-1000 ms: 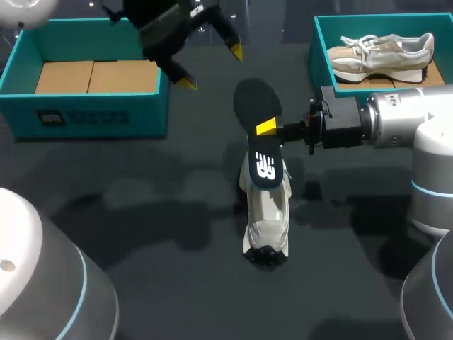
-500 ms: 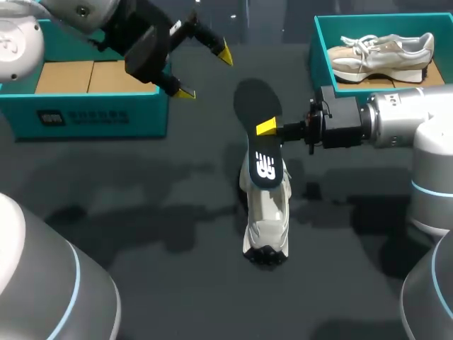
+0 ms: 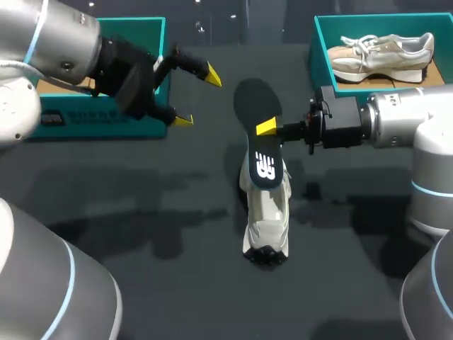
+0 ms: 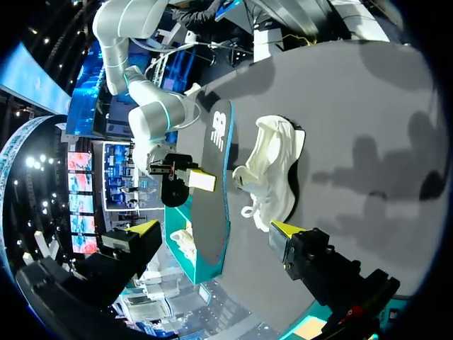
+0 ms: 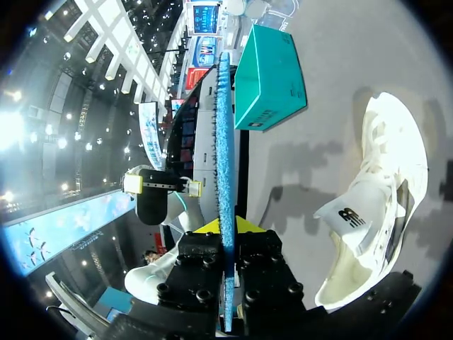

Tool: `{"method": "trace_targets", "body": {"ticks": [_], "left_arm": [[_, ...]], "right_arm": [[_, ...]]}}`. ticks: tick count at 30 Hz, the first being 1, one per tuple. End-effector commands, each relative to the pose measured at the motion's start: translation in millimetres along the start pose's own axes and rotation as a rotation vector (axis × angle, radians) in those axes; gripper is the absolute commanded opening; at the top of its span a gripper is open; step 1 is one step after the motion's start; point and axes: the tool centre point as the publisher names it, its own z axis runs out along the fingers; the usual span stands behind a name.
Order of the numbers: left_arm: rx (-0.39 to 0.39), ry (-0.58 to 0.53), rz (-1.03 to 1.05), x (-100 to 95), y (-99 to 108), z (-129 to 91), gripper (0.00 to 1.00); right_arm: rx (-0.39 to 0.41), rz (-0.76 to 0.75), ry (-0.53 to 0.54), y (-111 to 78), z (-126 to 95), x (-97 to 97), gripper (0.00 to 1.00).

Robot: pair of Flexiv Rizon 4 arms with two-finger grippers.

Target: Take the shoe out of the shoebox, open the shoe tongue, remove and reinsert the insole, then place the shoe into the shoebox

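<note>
head view first: right gripper (image 3: 267, 129) comes in from the side, yellow tips pinched on the dark insole (image 3: 258, 113), one on each face, holding it up about level above the white shoe (image 3: 266, 212). the shoe sits on the dark table (image 3: 156, 212) near the middle, mouth up. the insole's logo end hangs over that mouth, and i can't tell whether it touches the shoe.

left gripper (image 3: 197, 98) hovers in front of the left shoebox (image 3: 141, 23), fingers spread wide, nothing between them, well apart from the shoe.

so this reads as the insole step, with the insole lifted free or very nearly. next move, i'd say, is to feed it back in. that calls for tipping its end down into the mouth and sliding it flat. the shoe is loose on a smooth top, so the free left gripper may need to steady it or hold the tongue back.

surface is plain, matte and dark grey, with open floor all round the shoe. the right shoebox (image 3: 320, 53) at the far corner holds a second shoe (image 3: 382, 57).
</note>
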Motion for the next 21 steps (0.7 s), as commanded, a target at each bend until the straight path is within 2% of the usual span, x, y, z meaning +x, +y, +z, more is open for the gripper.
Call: {"method": "trace_targets", "body": {"ticks": [1, 15, 21], "left_arm": [[0.006, -0.404, -0.009, 8.6, 1, 7, 1.0], [0.012, -0.427, -0.009, 8.7, 2, 9, 1.0], [-0.001, -0.506, 0.012, 16.0, 9, 26, 1.0]], "right_arm": [[-0.002, 0.0, -0.002, -1.0, 1, 0.2, 0.0], [-0.002, 0.0, -0.002, -1.0, 1, 0.2, 0.0], [-0.002, 0.0, -0.002, -1.0, 1, 0.2, 0.0]]}}
